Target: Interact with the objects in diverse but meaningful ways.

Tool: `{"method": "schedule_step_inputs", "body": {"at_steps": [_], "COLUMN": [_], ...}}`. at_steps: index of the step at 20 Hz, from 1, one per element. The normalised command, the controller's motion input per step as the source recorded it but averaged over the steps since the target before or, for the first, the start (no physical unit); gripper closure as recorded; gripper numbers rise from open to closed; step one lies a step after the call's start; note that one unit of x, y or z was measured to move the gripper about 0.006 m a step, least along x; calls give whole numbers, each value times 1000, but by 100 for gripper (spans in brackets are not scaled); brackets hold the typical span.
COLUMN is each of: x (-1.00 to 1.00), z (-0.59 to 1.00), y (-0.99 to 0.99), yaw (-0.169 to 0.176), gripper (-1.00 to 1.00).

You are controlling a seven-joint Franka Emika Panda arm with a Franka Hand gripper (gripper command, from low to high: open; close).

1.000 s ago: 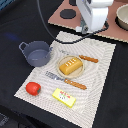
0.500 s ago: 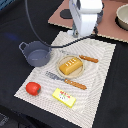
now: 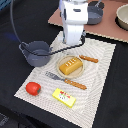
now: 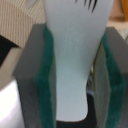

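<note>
In the wrist view my gripper is shut on a flat white piece with black marks, clamped between its green pads. In the exterior view the gripper hangs over the far edge of the striped placemat, to the right of the grey-blue two-handled pot and behind the golden bread loaf. The loaf sits on a small plate. A red tomato and a yellow butter block lie near the mat's front. A grey pan is behind the arm, partly hidden.
The striped placemat lies on a black table. A fork with an orange handle lies before the loaf, and another orange-handled utensil beside it. A brown board and a pale bowl are at the back.
The arm has moved toward the exterior view's left and forward, from over the brown board to over the placemat's far edge. The objects on the mat have not moved.
</note>
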Motion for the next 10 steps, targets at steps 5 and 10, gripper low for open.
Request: {"method": "schedule_step_inputs", "body": {"at_steps": [5,10], "x": [-741,-796], "z": [14,0], "y": [-307,-255], "yaw": [0,0], "gripper": [100,100]}}
